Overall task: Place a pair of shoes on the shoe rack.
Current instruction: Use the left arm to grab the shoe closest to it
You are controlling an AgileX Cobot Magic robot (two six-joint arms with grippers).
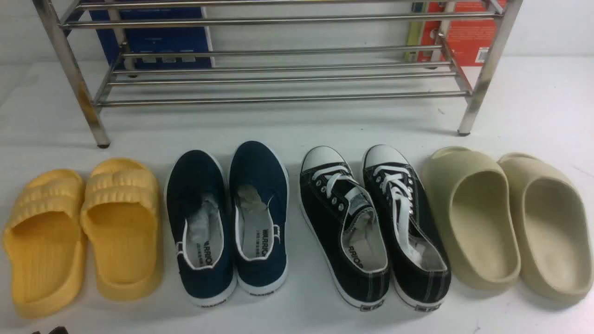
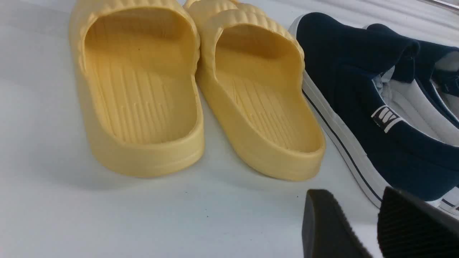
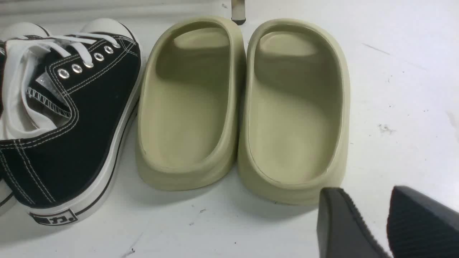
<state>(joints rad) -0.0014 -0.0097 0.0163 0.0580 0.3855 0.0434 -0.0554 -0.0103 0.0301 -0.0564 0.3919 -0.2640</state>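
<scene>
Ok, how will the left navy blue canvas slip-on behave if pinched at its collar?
The left navy blue canvas slip-on probably flexes: its cloth upper may fold. Its flat white rubber sole likely drags rather than slides.

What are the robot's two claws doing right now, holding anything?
Left gripper: open, holding nothing.
Right gripper: open, holding nothing.

Looks like a staged test bench rather than a home: a scuffed white tabletop (image 1: 533,102) with yellow slides (image 1: 120,185), navy slip-ons (image 1: 199,195), black sneakers (image 1: 315,208) and beige slides (image 1: 464,176) lined up in a row before a steel rack (image 1: 278,79), a blue box (image 1: 158,39) and a red box (image 1: 468,39) behind, and a plain white wall (image 1: 557,28).
</scene>
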